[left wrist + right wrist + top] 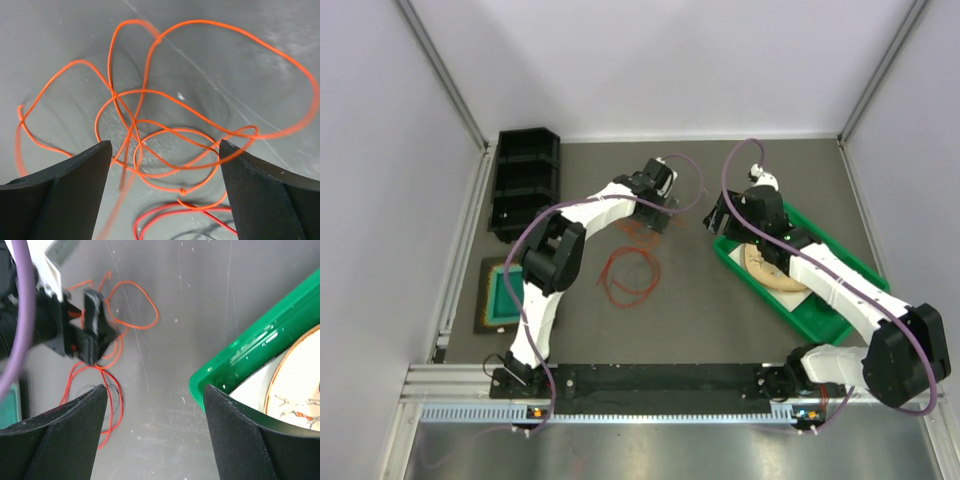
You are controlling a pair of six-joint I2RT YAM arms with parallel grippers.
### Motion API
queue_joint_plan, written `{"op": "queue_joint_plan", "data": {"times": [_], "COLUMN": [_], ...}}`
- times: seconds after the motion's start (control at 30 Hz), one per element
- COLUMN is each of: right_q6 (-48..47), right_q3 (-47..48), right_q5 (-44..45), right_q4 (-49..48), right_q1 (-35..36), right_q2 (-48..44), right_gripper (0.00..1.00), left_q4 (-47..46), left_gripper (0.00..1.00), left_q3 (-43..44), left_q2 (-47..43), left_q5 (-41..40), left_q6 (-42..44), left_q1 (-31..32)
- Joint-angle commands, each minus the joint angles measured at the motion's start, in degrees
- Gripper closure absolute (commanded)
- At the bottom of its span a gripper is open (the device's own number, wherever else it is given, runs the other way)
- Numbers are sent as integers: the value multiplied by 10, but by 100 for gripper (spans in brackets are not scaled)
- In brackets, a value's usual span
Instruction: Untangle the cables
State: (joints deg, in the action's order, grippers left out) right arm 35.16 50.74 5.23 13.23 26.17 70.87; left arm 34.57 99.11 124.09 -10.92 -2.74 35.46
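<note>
The cables lie tangled mid-table [630, 270]. In the left wrist view an orange cable [183, 192] forms several crossing loops, with a small knot. A red cable [165, 212] and a thin dark one [187, 234] lie nearer the camera. My left gripper [165, 145] is open, just above the orange loops; nothing is held between its jaws. One blurred orange strand runs close by its left finger. It also shows in the top view [655, 215]. My right gripper [155, 387] is open and empty over bare table, between the cables [120, 405] and the green tray [235, 360].
The green tray [820, 315] at the right holds a round plate [765, 265]. A black bin [527, 185] stands at the back left. A teal square pad [505, 295] lies at the left. A metal rail [650, 385] runs along the near edge.
</note>
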Motion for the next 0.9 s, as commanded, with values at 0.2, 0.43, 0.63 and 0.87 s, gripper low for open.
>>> {"op": "queue_joint_plan", "data": {"times": [0.2, 0.43, 0.63, 0.87], "right_q6": [5, 6, 11, 4], "right_q3": [-8, -11, -4, 13], "right_q5": [-1, -1, -2, 11], "right_q4": [-5, -2, 1, 15], "right_q1": [-1, -1, -1, -1], "right_q2": [-32, -35, -37, -51], "right_gripper": [23, 23, 23, 23], "left_q4": [-10, -21, -42, -34], "left_gripper": [26, 90, 100, 100], "left_q3": [33, 23, 35, 107], "left_q2": [39, 33, -45, -145], "left_q5": [57, 45, 117, 188], "left_q6": [-38, -44, -72, -130], "left_q1": [-34, -39, -67, -140]}}
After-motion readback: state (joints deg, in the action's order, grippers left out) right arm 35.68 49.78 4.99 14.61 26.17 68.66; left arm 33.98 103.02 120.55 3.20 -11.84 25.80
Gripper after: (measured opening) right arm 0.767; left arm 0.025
